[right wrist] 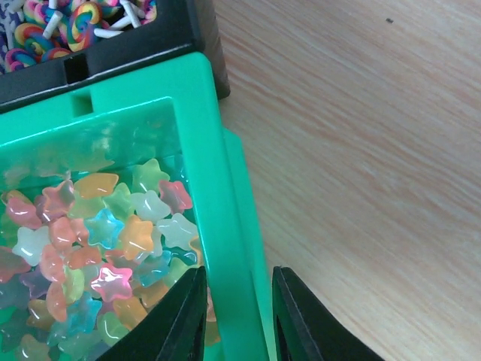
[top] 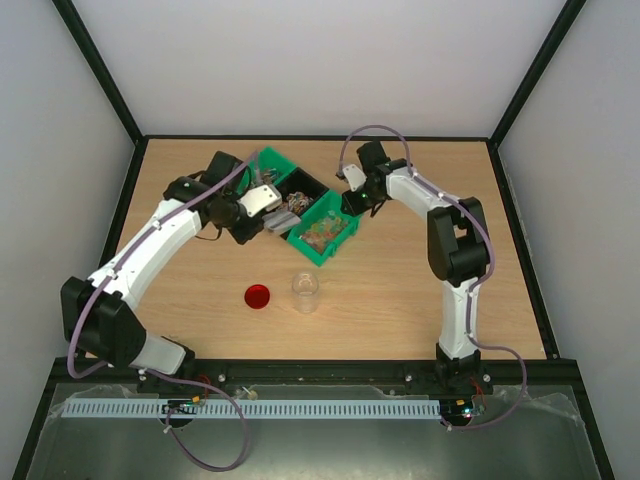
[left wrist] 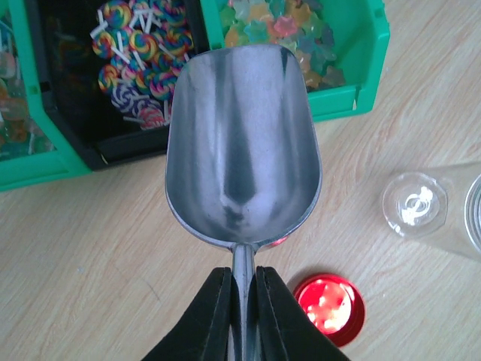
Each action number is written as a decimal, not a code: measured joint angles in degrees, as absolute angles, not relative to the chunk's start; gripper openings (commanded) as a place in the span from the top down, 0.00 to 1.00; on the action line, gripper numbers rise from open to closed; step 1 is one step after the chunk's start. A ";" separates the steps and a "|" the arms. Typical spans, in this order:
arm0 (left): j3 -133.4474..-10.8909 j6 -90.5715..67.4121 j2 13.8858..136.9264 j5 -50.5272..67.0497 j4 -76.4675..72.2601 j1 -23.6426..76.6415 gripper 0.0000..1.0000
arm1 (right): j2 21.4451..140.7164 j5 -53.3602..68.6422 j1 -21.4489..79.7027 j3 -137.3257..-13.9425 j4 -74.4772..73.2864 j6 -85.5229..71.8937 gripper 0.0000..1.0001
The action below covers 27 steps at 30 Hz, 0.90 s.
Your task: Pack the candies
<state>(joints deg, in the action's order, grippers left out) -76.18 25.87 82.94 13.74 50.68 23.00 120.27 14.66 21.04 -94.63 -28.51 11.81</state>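
**At the table's far half: scoop and bin both gripped**

Left gripper (left wrist: 242, 278) is clenched on the handle of an empty metal scoop (left wrist: 242, 143), just beside the black bin (left wrist: 128, 150) of lollipops (left wrist: 139, 53). Next right, the candies (right wrist: 98, 248) lie in the green bin (right wrist: 225, 195). Right gripper (right wrist: 237, 301) pinches that bin's side wall. Red lid (top: 258, 296) and clear jar (top: 306, 292) sit nearer the bases.

The top external camera looks steeply down from above and behind the arm bases, far enough to hold the whole tabletop (top: 400, 300). Each wrist camera sits close behind its fingers (left wrist: 203, 323), facing along them. Both wrist views share the green bin (right wrist: 225, 188) of star candies (right wrist: 98, 233) ahead of the fingers.
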 measured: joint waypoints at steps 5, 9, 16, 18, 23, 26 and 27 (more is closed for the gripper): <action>-78.30 28.38 84.84 11.55 54.37 24.01 0.98 | 118.10 15.00 22.37 -91.53 -26.76 8.99 0.74; -80.55 29.63 86.61 9.37 56.14 24.21 0.98 | 116.44 15.33 23.75 -88.86 -25.52 7.90 0.75; -82.50 32.49 86.91 1.87 56.99 24.05 0.98 | 115.00 15.90 24.69 -86.37 -23.81 7.40 0.78; -82.56 33.80 86.94 -0.51 56.95 23.66 0.98 | 114.74 15.97 24.69 -85.69 -23.20 7.46 0.81; -82.61 37.41 88.82 -4.97 56.88 22.83 0.98 | 114.72 15.92 25.08 -84.97 -22.24 7.99 0.85; -83.09 39.59 91.24 -6.61 56.93 22.70 0.98 | 114.72 15.59 25.65 -84.95 -22.11 8.71 0.87; -83.70 40.34 92.42 -7.16 56.99 22.70 0.98 | 114.72 15.38 25.96 -84.95 -22.02 8.82 0.88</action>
<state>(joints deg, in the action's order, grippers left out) -83.70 40.34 92.42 -7.16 56.99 22.70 114.72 15.38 25.96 -84.95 -22.02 8.82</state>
